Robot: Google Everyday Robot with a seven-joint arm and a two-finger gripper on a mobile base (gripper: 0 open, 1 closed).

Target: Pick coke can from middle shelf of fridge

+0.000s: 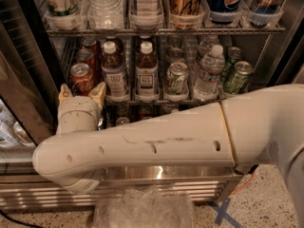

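Three coke cans [81, 77] lined behind spread gripper [81, 89].

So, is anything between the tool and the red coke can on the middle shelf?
Nothing visible. The tool sits in front of the small red aluminium coke can at the left end of the chrome wire middle shelf, fingers apart either side of it. The brown tea bottle stands beside the can, not between.
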